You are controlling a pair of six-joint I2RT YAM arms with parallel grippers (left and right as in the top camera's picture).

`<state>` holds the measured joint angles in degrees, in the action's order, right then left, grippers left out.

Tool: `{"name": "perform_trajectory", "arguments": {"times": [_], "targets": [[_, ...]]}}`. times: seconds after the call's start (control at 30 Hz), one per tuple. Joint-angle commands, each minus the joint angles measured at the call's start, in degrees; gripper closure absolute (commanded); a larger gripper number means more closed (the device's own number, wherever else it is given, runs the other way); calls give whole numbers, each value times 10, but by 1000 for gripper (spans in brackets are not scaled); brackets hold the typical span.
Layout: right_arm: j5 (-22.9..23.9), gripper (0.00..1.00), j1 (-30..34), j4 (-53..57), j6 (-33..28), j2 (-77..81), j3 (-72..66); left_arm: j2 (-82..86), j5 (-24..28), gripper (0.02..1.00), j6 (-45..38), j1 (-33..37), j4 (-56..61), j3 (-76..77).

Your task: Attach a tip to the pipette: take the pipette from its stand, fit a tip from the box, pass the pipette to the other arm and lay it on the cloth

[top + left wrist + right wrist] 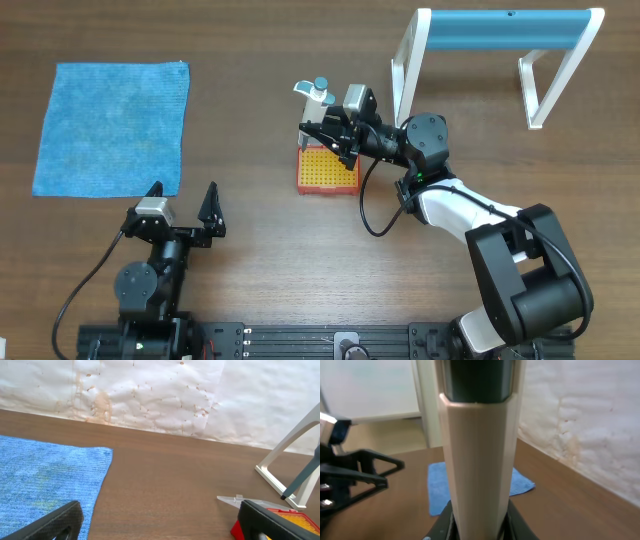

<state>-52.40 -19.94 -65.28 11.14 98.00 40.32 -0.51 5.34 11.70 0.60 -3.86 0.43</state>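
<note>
The desk [300, 260] was of brown wood, and behind it a white, wrinkled wall covering [150, 395] closed the scene. In the lower left of the top view the left gripper [183, 192] was low over the desk, its fingers spread wide apart and with nothing between them. Further up, in the centre of the frame, stood the orange tip box [327, 170]. The right arm reached from the lower right up to this box, and the right gripper [338, 128] was at the upper edge of the box. Its fingers were closed around the pipette [317, 95], which they held at its pale body; in the right wrist view the pipette rose straight up between them. Whether the lower end of the pipette touched the tips, I could not tell. The blue cloth [112, 130] lay flat in the upper left, well apart from the box. The white stand [500, 28] with its blue bar was in the upper right.
</note>
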Motion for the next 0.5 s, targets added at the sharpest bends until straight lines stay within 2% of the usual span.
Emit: {"name": "perform_trajectory", "arguments": {"times": [0.03,0.17,0.5], "targets": [[6,925,-2,-6,-121,5,-37,3,-4,23,3,0,-4,-1],[25,925,12,-14,-135,5,-65,3,-4,20,3,0,-4,-1],[17,925,25,-17,-133,4,-80,3,-4,20,3,0,-4,-1]]}}
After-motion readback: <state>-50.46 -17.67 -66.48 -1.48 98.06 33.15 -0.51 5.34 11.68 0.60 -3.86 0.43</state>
